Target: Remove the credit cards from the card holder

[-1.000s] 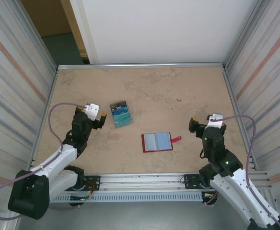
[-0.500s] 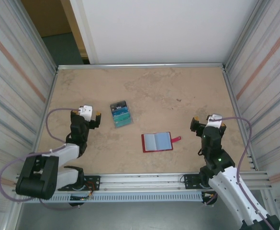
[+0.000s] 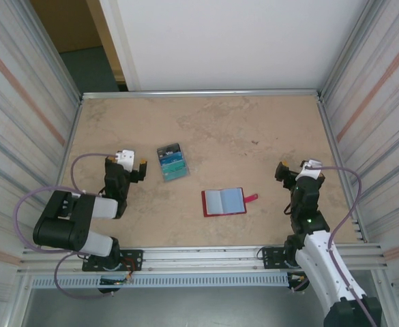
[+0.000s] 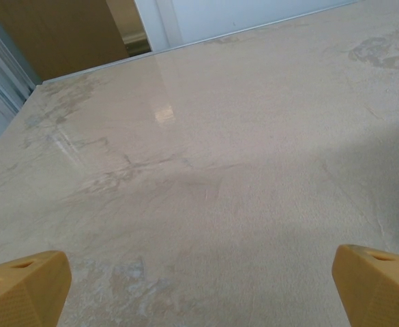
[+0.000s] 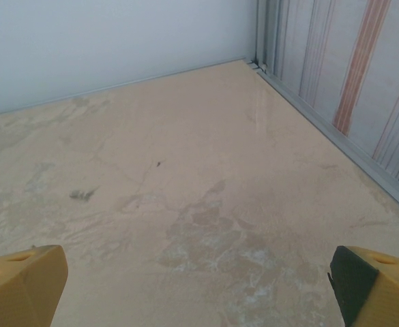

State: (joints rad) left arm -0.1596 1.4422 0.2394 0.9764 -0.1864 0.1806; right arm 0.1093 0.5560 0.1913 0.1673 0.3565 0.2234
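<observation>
The card holder (image 3: 224, 201) lies open and flat on the table, dark red with pale blue-grey panels facing up and a small red tab (image 3: 251, 198) on its right edge. A small pile of blue and teal credit cards (image 3: 172, 162) rests on the table to its back left. My left gripper (image 3: 125, 163) is left of the cards, open and empty, with bare tabletop between its orange fingertips (image 4: 23, 286). My right gripper (image 3: 298, 170) is right of the holder, also open and empty, one fingertip (image 5: 22, 283) showing at each lower corner of its wrist view.
The tan table (image 3: 219, 122) is fenced by a metal rim and ribbed side walls (image 3: 373, 102), with a white wall (image 5: 104, 41) at the back. The wrist views show bare, stained tabletop (image 4: 206, 170) in front of both grippers.
Both arms have lowered their grippers. The left arm has folded low and the right gripper has shifted slightly right. The card holder and cards have not moved.
</observation>
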